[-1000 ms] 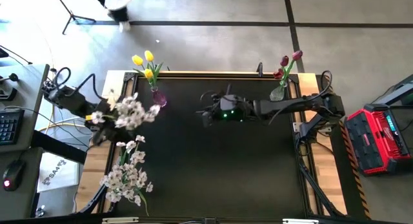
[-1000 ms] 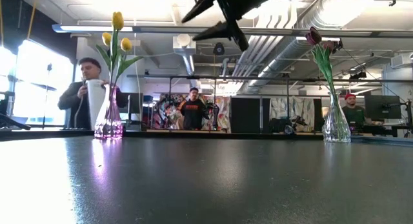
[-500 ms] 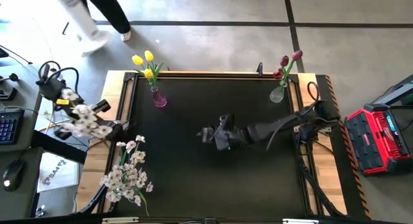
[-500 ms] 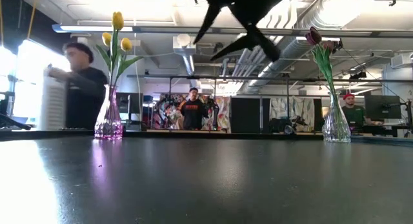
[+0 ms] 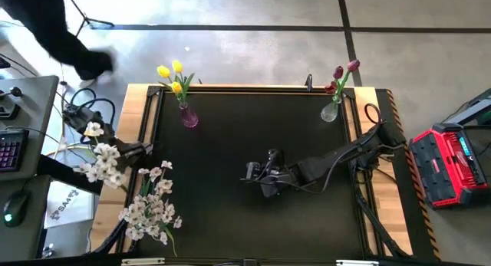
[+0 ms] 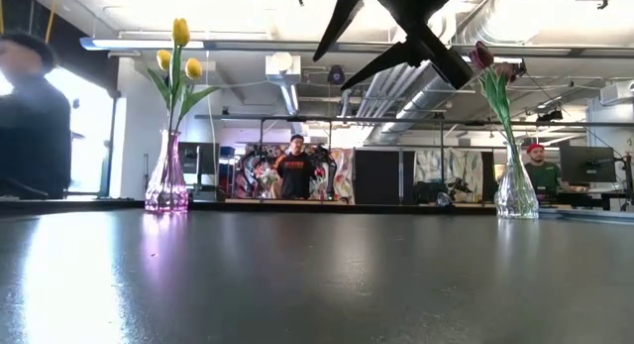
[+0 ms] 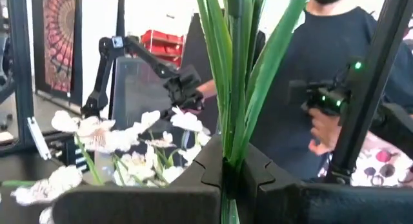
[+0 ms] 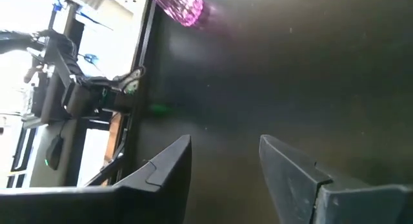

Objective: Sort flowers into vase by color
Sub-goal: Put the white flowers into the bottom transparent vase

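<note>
— Where's it up to, then?

— Start with the big black surface: bare through the middle, vases only at the far corners. The bulk of the white blossom sprays stands upright in a bunch at the near left corner, spilling over the edge.

— And the arms?

— The left arm is out beyond the left edge, its left pincer clamped tight on the green stems of one white spray, blooms hanging off the side. The right pincer hovers over the middle with its fingers spread wide and nothing between them.

— The vases?

— The purple vase at the far left corner has the yellow tulips; the clear vase at the far right has the dark red tulips. Those two colours look sorted to me.

— So the whites are the job in hand.

— I'd say so. I can't spot a third vase, so the next move needs a home for that spray, stems lowered upright.
</note>
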Motion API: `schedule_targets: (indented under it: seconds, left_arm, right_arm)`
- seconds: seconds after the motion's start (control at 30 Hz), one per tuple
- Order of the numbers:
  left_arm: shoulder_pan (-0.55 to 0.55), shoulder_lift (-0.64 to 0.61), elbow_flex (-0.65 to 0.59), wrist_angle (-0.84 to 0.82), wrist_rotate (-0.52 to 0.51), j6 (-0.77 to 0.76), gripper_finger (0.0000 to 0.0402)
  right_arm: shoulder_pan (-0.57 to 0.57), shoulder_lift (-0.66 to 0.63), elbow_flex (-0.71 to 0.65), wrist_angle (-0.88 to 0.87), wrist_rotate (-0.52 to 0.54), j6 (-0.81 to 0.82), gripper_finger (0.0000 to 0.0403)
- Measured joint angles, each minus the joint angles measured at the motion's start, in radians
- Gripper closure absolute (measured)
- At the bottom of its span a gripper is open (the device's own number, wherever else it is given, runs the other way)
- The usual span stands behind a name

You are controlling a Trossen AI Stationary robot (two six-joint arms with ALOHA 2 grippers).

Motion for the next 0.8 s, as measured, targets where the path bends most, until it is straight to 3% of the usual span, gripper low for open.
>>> schedule_targets:
  seconds: [0.47,0.8]
  left_arm:
    - [-0.065,0.001,-0.197,0.304,0.022,-0.085,0.0401]
    - [-0.124,0.001,-0.290,0.312,-0.034,-0.020,0.0401]
  right_arm:
    - [-0.004,0.000,0.000,-0.032,-0.085,0.010,0.0231]
    - [-0.004,0.000,0.000,-0.062,-0.128,0.010,0.0231]
